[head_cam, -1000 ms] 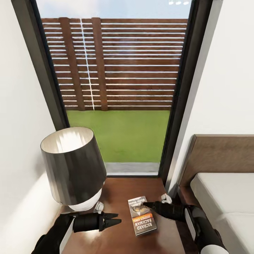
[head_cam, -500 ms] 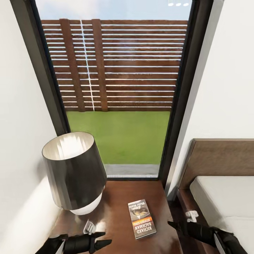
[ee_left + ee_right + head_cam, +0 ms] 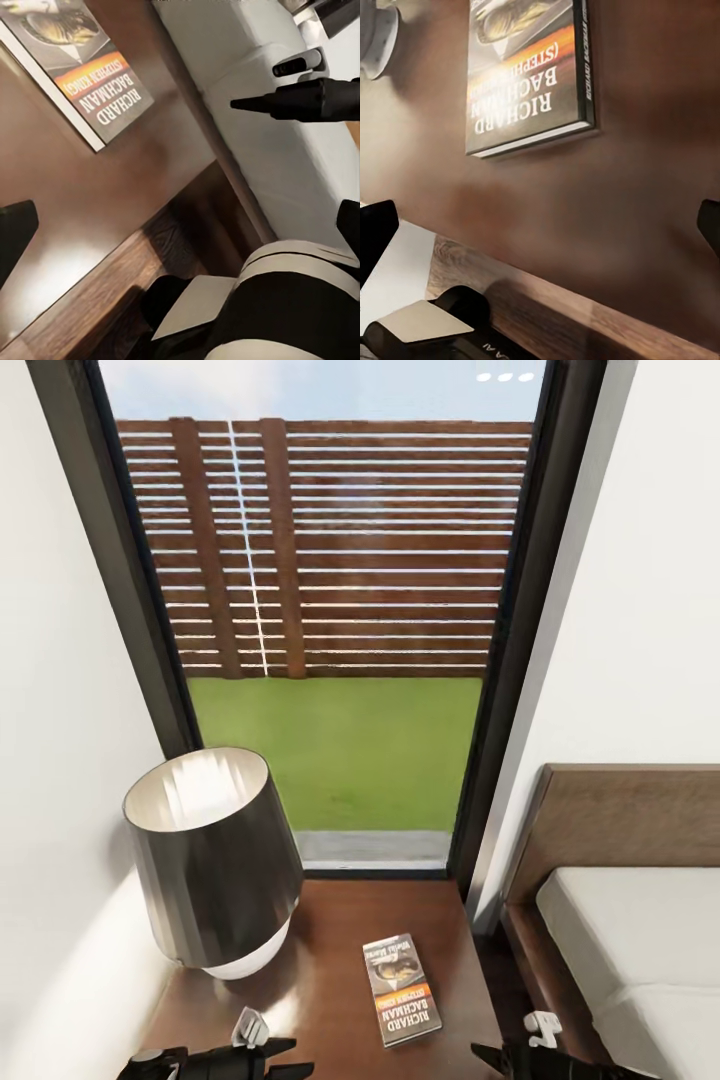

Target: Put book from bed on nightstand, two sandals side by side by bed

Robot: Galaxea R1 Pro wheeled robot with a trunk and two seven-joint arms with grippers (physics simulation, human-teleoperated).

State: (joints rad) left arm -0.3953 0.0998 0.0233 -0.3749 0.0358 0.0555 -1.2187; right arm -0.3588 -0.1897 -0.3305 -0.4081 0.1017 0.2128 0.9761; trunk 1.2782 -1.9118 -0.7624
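Beside the tall black-framed window (image 3: pixel 330 610) of the bedroom, the book (image 3: pixel 401 989) lies flat, cover up, on the glossy top of the nightstand (image 3: pixel 330 960), its white "RICHARD" lettering and orange band toward the near end. A lamp (image 3: pixel 213 860) with a dark shade and white base stands on the same top, to the book's left and apart from it. To the right, the bed (image 3: pixel 640 930) shows its dark brown headboard and off-white mattress, a narrow gap separating its frame from the nightstand.

At the lower edge of the head view, the left pincer (image 3: pixel 283 1057) hovers low over the nightstand's front left part, its black fingers spread and gripping nothing. The right pincer (image 3: pixel 495 1057) hangs over the gap between nightstand and bed, clear of the book; its own wrist view shows dark fingertips (image 3: pixel 376 232) set wide apart at either edge, with the book between them farther off. Beyond the glass, green lawn meets a slatted wooden fence.
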